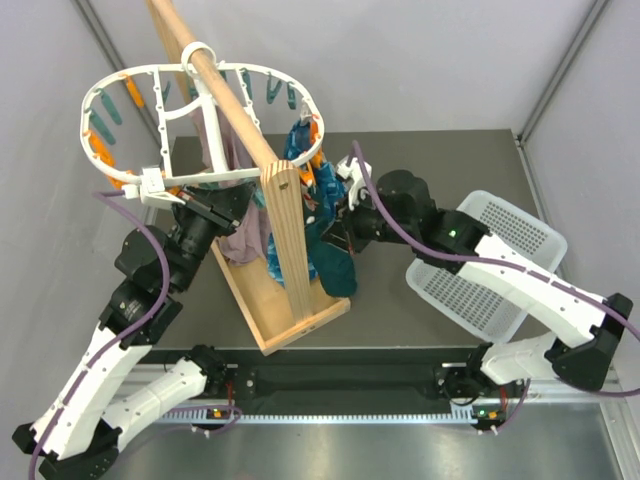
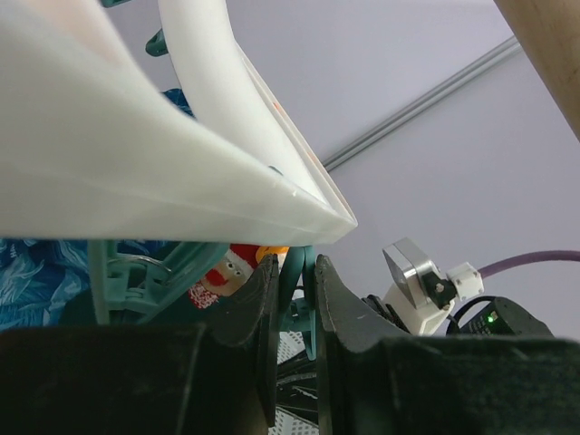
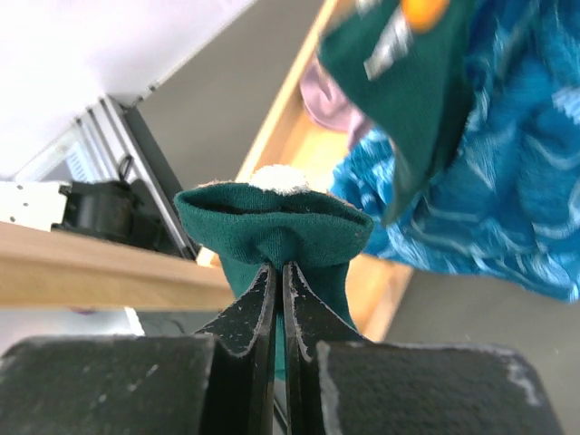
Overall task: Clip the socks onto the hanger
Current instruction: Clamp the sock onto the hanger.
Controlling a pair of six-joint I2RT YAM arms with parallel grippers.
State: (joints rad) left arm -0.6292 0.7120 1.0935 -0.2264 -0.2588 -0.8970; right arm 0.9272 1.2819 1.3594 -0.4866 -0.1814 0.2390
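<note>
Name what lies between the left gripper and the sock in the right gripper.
Top view: the mauve-grey cloth and the wooden upright stand between the left gripper, shut on a teal peg, and the sock.

From my left wrist the hanger [image 2: 136, 154] is a white blur, cut off at the top and left edges. My left fingers [image 2: 258, 299] cover most of a teal peg [image 2: 292, 272]. My right fingers [image 3: 249, 313] hide the sock [image 3: 272, 222] below its cuff. Overhead, I can see where they close.
</note>
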